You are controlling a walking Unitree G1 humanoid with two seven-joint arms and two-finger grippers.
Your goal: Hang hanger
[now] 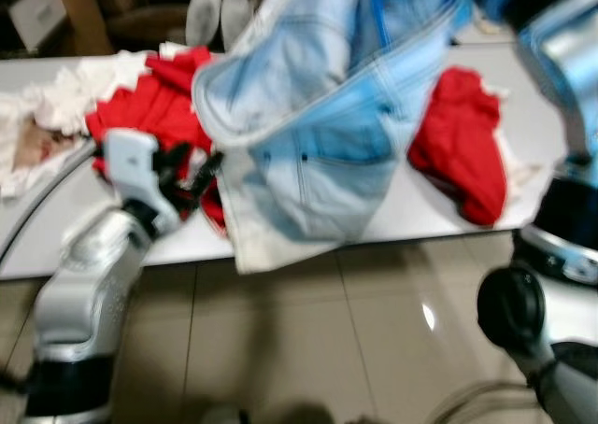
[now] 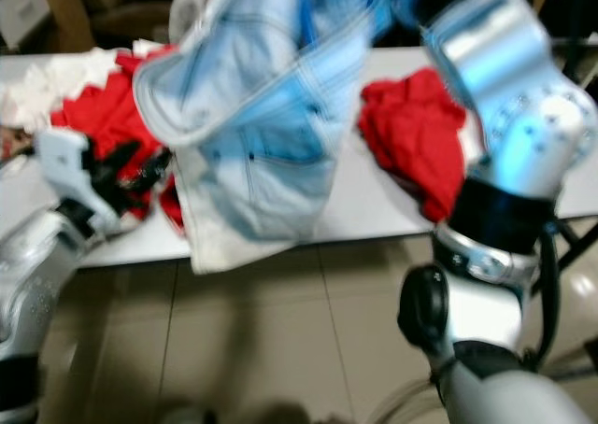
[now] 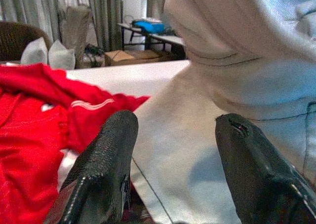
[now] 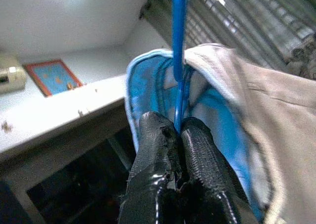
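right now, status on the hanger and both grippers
Right gripper shut on blue hanger, denim garment hanging from it. Left gripper open near table. Red clothes beneath.

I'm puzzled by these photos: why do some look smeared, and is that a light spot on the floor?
Both eye views are motion-blurred, softening the denim garment and red clothes; a small glare spot shines on the floor tiles. The left wrist view is sharper. The right wrist view clearly shows the right gripper pinching the blue hanger.
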